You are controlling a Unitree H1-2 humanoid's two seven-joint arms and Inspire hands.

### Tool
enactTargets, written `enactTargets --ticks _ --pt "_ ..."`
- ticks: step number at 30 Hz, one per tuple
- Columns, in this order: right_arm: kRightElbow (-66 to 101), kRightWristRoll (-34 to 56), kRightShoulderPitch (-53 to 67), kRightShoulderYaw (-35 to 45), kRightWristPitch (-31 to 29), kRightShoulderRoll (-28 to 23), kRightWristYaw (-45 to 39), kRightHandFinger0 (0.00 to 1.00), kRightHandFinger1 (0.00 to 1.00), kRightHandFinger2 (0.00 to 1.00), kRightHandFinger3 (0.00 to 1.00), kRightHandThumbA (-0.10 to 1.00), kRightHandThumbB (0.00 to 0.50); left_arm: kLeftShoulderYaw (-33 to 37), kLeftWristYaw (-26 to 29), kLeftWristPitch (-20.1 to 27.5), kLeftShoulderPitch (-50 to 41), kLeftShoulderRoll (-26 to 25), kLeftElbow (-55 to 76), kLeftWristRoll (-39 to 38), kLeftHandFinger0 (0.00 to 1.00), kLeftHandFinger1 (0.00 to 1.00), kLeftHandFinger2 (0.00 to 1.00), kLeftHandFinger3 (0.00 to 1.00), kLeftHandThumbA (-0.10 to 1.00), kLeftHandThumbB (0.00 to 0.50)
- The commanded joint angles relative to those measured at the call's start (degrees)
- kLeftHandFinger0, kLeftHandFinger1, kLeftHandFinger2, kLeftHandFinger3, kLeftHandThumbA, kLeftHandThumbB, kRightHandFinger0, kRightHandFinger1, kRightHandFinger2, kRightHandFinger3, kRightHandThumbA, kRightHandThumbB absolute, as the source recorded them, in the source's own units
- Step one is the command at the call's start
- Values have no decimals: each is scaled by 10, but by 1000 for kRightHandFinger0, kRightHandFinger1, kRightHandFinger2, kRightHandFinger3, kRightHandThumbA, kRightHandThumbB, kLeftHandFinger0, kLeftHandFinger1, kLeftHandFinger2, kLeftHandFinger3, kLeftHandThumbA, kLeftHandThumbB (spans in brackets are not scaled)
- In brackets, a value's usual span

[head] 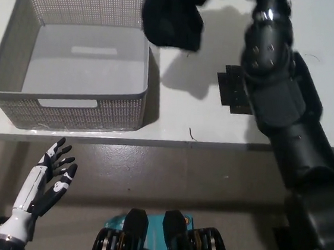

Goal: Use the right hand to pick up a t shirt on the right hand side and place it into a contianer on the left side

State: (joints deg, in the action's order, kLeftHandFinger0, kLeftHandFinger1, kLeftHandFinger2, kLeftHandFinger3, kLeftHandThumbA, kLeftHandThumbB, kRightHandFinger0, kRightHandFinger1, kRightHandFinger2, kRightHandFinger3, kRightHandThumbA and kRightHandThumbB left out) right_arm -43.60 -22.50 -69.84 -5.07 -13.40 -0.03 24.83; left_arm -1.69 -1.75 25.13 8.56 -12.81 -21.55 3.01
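Note:
A black t-shirt [171,17] hangs bunched in the air over the white table [174,117], just right of the basket's far right corner. My black right hand [263,2] is at the top edge of the head view, shut on the t-shirt and mostly out of view beyond it. Its arm [282,107] stretches up from the bottom right. A grey perforated basket [85,111] sits on the table's left side with nothing inside. My white left hand [53,176] rests open at the lower left, below the table's front edge.
The shirt casts a shadow on the table [187,76] between the basket and my arm. The table's front edge [153,140] runs across the middle, with brown floor [167,179] below it.

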Motion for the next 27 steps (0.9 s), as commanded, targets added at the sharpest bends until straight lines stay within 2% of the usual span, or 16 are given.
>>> enactTargets --ticks 1,3,5,8,10,11,12,14,15,18,21,23,25,26,27 --pt "47 16 -59 -3 27 31 -20 0 158 529 578 -100 150 0 0 18 -2 -3 12 0 785 853 936 1000 703 292" --pt "37 24 -66 -8 17 49 -34 0 175 589 596 -100 134 1 -3 18 -2 -1 10 -3 785 849 934 1000 702 305" --pt "24 38 -69 -12 -3 70 -53 0 197 603 587 -100 132 4 -7 18 -2 6 11 -8 784 845 929 1000 623 271" --pt "16 41 -68 -14 6 90 -57 0 201 594 578 -100 158 11 -9 18 -1 11 11 -5 783 848 928 1000 627 263" --pt "-11 25 -70 -25 17 108 -48 0 176 567 565 -100 171 17 -7 18 -2 12 12 5 784 849 930 1000 668 268" --pt "-29 29 -74 -27 38 120 -59 40 270 581 567 -100 186 19 -2 18 -1 13 12 14 776 837 921 1000 684 275" --pt "-32 31 -73 -27 50 123 -64 11 231 600 577 -100 186 21 -1 18 -2 15 12 17 775 835 919 1000 686 275" --pt "-52 26 -72 -31 48 130 -57 0 81 607 589 -100 183 26 0 18 -4 18 14 20 769 831 915 1000 669 263" --pt "-73 26 -75 -33 40 134 -51 0 80 620 618 -100 179 27 2 18 -5 20 14 24 771 828 911 1000 652 255" --pt "-130 30 -83 -34 20 137 -48 0 213 615 607 -100 170 34 3 7 -5 28 20 31 810 831 911 1000 613 243" --pt "-188 37 -95 -32 9 138 -51 0 293 639 614 -100 158 42 10 15 -1 32 13 48 816 824 917 1000 722 296" --pt "-229 47 -101 -26 -7 140 -49 0 308 668 618 -100 165 45 14 18 2 36 3 49 783 821 908 1000 730 311" --pt "-251 52 -104 -21 -15 142 -44 0 319 674 619 -100 149 45 14 18 2 37 2 50 770 819 903 1000 714 302" --pt "-262 43 -106 -29 3 141 -41 27 373 699 661 -100 200 45 14 16 1 40 6 49 762 813 890 1000 675 287" --pt "-272 36 -107 -37 12 139 -47 349 608 832 874 -39 295 45 13 16 -1 42 9 47 758 811 886 1000 660 275"
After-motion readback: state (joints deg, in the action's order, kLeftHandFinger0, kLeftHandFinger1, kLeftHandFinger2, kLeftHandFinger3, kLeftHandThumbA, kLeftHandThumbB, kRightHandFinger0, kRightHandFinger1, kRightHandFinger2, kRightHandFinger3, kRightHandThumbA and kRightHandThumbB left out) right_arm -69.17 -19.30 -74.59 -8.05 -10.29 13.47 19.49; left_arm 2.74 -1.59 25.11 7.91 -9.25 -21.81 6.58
